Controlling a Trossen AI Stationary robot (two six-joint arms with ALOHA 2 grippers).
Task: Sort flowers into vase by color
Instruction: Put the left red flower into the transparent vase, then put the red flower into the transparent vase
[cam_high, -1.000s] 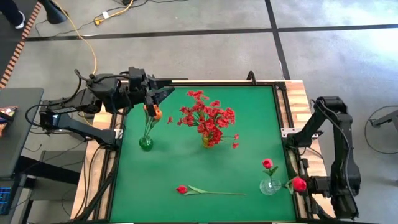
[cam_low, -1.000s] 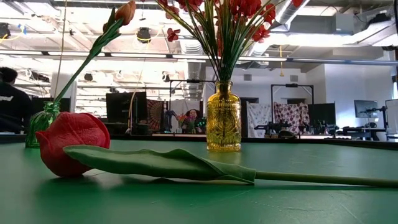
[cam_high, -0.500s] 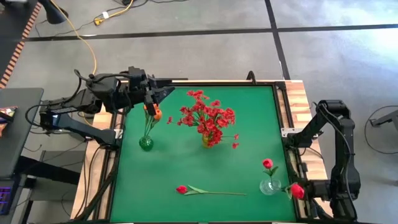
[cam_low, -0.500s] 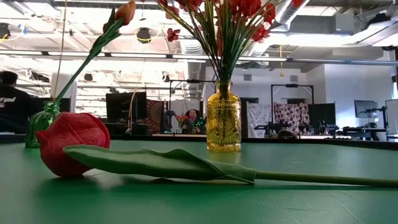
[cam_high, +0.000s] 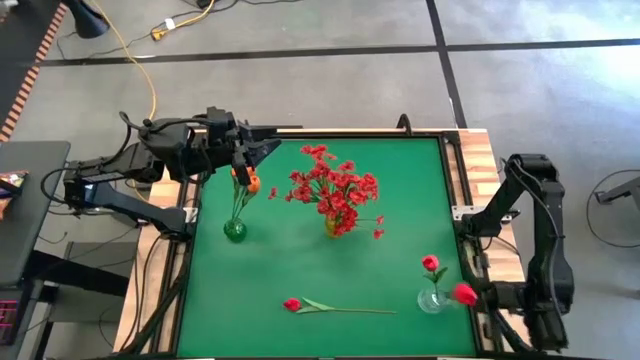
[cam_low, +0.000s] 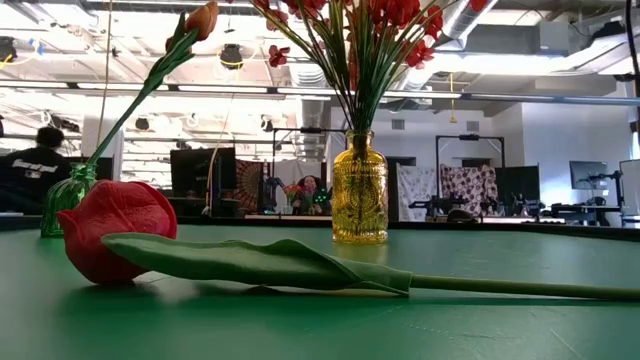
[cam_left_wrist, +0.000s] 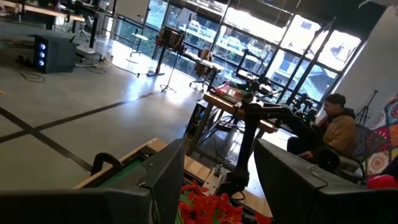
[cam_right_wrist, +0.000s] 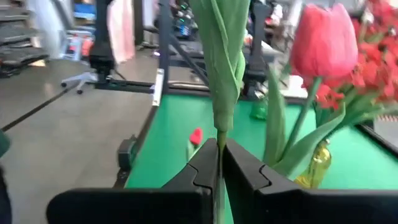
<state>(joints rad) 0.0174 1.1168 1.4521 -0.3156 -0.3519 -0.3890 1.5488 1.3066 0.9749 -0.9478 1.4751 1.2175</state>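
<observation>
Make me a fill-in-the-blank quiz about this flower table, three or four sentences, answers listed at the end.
1. The bunch of small red blossoms stands in the ______ vase.
2. The orange tulip stands in the ______ vase.
3. One red tulip is not in any vase; it is ______ on the green table.
4. The right gripper has its jaws closed on a flower's green ______.

Missing words: yellow; green; lying; stem

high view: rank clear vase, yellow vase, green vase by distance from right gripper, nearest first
From the right gripper, shut on a red tulip:
1. Clear vase, just beside it, near-right corner.
2. Yellow vase, mid-table under the red bunch.
3. Green vase, far left edge.
</observation>
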